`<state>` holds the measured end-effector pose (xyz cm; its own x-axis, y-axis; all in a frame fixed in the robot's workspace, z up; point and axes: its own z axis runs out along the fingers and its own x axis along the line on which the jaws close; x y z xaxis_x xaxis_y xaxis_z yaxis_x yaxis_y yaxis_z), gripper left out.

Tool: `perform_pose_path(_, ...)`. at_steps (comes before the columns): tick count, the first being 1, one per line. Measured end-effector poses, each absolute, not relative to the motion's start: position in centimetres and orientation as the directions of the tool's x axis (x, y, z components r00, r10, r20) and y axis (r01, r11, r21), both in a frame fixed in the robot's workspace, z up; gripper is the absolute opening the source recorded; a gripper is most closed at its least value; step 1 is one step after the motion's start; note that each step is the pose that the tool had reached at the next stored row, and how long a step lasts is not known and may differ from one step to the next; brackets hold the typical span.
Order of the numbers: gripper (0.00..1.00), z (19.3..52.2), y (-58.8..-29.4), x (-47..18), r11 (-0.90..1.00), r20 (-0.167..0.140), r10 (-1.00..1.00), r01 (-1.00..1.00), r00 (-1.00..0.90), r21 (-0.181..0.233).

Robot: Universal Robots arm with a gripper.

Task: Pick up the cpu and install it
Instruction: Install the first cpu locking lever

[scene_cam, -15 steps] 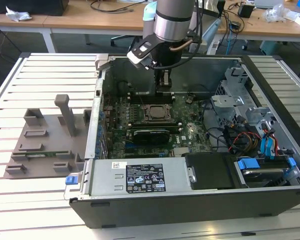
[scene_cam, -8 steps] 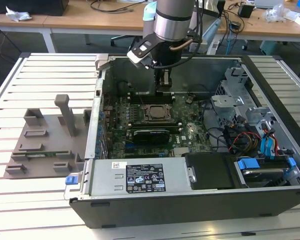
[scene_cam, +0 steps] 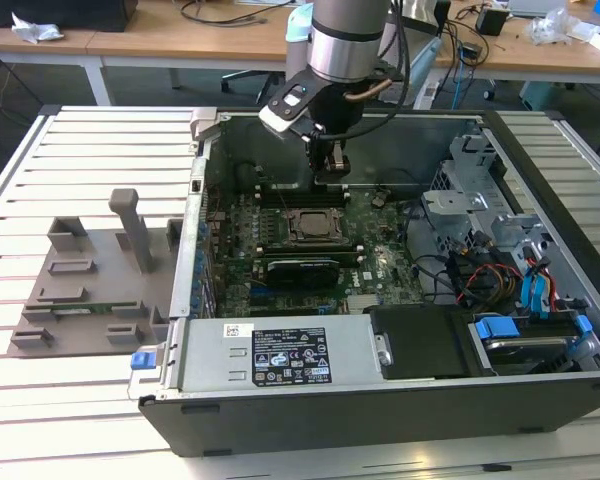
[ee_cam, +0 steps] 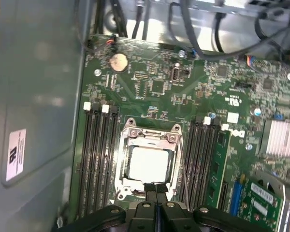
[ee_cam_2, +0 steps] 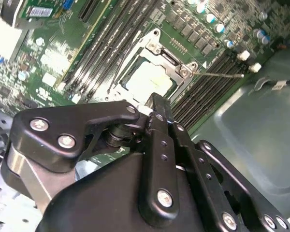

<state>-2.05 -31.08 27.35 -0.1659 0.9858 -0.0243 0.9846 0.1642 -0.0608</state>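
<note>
We judge the pick and place done: the cpu [ee_cam: 150, 164] sits in the socket frame [ee_cam: 152, 131], directly below the hand [ee_cam: 155, 186]. Can't tell if the frame is latched. The hand's fingers are pressed together and empty. The cpu lies flat, metal top up. It's square, no long axis, edges parallel to the memory slots [ee_cam: 99, 164].

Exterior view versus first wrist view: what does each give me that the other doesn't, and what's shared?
Exterior view: the whole case, the grey fixture block beside it, the arm above. First wrist view: the pale cpu lying inside the socket frame, a coin cell. Shared: the board, the socket frame, the shut claw near it.
</note>
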Motion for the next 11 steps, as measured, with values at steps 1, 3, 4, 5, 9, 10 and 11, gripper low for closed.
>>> perform_pose_path(1, 0.11, 27.35, -31.08, -2.05, 0.185, -0.024, 0.982, 0.981, -0.186, -0.061)
perform_pose_path(3, 0.11, 27.36, -31.08, -2.05, 0.244, -0.024, 0.969, 0.968, -0.246, -0.061)
perform_pose_path(4, 0.11, 27.35, -31.08, -2.05, 0.286, -0.024, 0.957, 0.956, -0.288, -0.061)
perform_pose_path(5, 0.11, 27.36, -31.08, -2.05, 0.309, -0.024, 0.950, 0.949, -0.311, -0.061)
perform_pose_path(9, 0.11, 27.35, -31.08, -2.05, 0.410, -0.024, 0.911, 0.910, -0.412, -0.061)
perform_pose_path(10, 0.11, 27.35, -31.08, -2.05, 0.431, -0.024, 0.901, 0.900, -0.433, -0.061)
perform_pose_path(11, 0.11, 27.35, -31.08, -2.05, 0.451, -0.024, 0.891, 0.890, -0.453, -0.061)
